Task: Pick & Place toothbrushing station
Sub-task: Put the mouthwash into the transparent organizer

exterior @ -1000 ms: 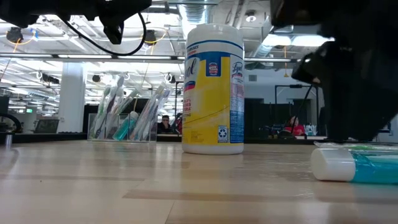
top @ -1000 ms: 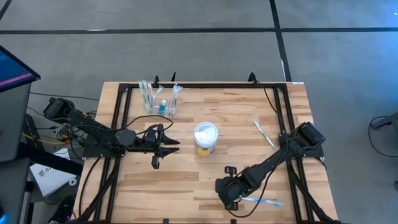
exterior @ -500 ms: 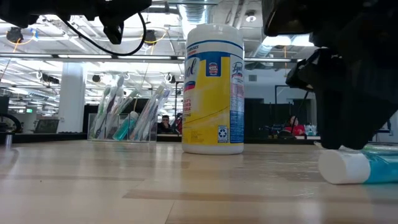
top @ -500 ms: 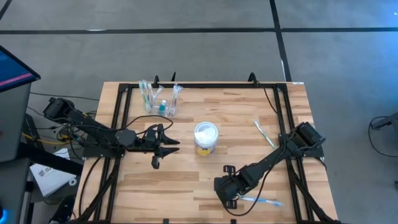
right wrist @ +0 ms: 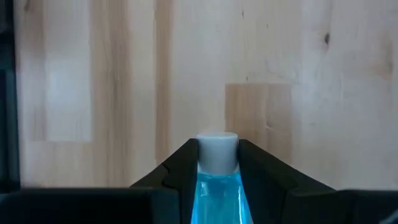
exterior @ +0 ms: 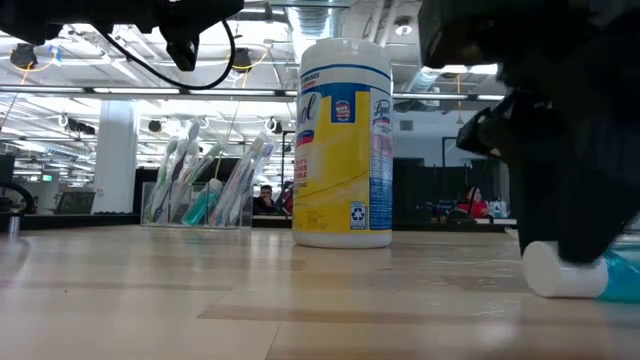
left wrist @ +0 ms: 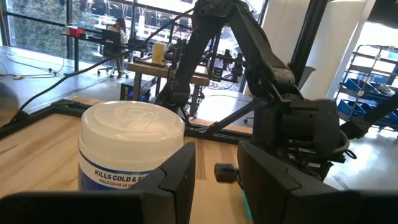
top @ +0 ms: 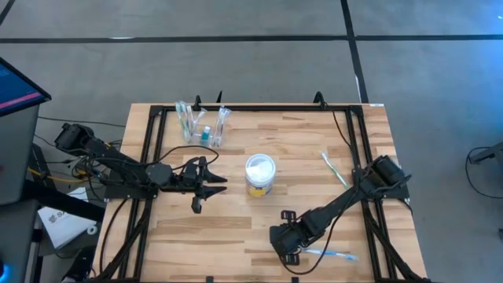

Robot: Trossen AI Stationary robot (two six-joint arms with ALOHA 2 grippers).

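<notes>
Nearest the front edge of the wooden worktop (top: pixel 236 228), the right gripper (top: pixel 289 250) is down at the surface with its two dark fingers (right wrist: pixel 184 167) clamped on a blue toothpaste tube (right wrist: pixel 217 183). The tube's white cap (right wrist: pixel 217 150) pokes out just past the fingertips, and in the low view the cap (exterior: pixel 560 270) rests on the wood beneath the arm. The rest of the tube (top: pixel 328 254) lies flat on the worktop.

Further in, near the middle, a round wipes tub (top: pixel 260 174) with a white lid and yellow label stands upright. The left gripper (top: pixel 206 187) hangs above the worktop just left of the tub, its fingers (left wrist: pixel 180 177) parted and holding nothing. Off to the right, a loose toothbrush (top: pixel 333 169) lies near the right arm's base.

At the far left of the worktop stands the toothbrushing station (top: pixel 203 126), a clear organiser (exterior: pixel 197 195) already holding brushes, well apart from both grippers.
</notes>
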